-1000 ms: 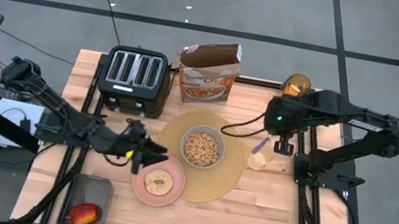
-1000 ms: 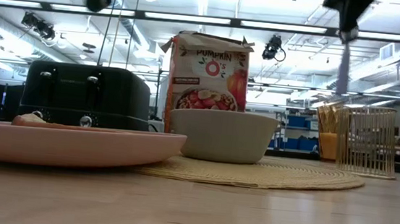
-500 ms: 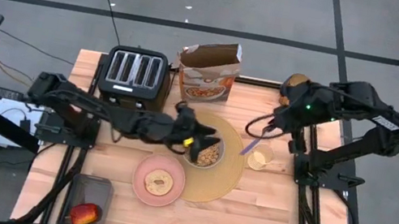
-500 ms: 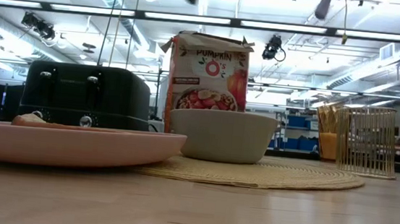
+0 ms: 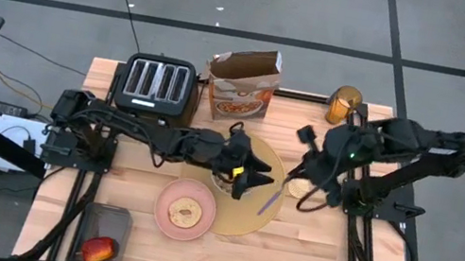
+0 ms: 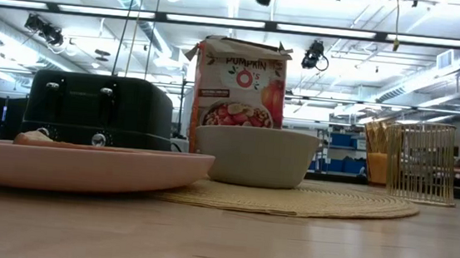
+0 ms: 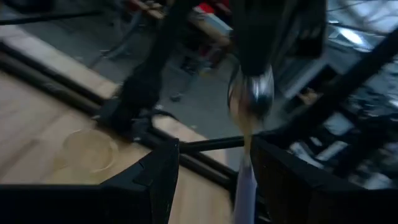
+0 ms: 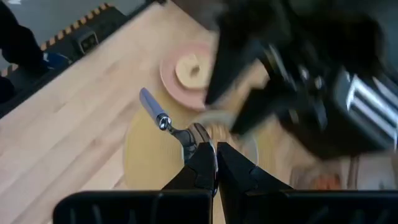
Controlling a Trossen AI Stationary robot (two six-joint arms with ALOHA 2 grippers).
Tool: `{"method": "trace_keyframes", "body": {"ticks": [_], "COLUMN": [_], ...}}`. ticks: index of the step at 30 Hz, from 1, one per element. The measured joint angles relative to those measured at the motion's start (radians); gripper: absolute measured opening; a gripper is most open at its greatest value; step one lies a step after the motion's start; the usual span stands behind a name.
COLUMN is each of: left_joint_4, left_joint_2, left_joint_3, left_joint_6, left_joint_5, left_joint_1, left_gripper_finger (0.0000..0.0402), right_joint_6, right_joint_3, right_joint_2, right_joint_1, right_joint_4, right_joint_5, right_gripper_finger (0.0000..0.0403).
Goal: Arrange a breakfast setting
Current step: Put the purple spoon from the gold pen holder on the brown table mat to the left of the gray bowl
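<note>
Low view, cereal box (image 6: 240, 84) reading "PUMPKIN", left fingers (image 7: 163, 180) spread, right fingers (image 8: 200, 163) pinching spoon (image 8: 165, 120).

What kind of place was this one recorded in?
Probably a robotics lab or workshop staged as a kitchen table: a wooden table with a toaster and cereal box, standing on a bare grey floor, with ceiling strip lights and shelving behind.

overhead, table-level and two wrist cameras
</note>
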Motion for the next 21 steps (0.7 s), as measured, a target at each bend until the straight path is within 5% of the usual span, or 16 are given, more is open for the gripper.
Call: {"method": "trace_keyframes", "body": {"ticks": [10, 21], "left_joint_4": [0.013, -0.038], "left_joint_2": [-0.001, -0.001], "left_joint_3": [0.000, 0.000], "left_joint_6": [-0.045, -0.037], "left_joint_5": [0.337, 0.426], "left_joint_1": [-0.002, -0.002], "left_gripper_finger": [0.0203, 0.0166], "right_joint_6": [-0.068, -0.119], "right_joint_3": [-0.032, -0.032], "right_joint_2": [0.094, 0.113], "right_joint_1": [0.033, 0.038], "right_joint_4": [0.195, 0.303], "right_joint_5": [-0.049, -0.060], "right_gripper_finger": [0.0011, 0.0012]}}
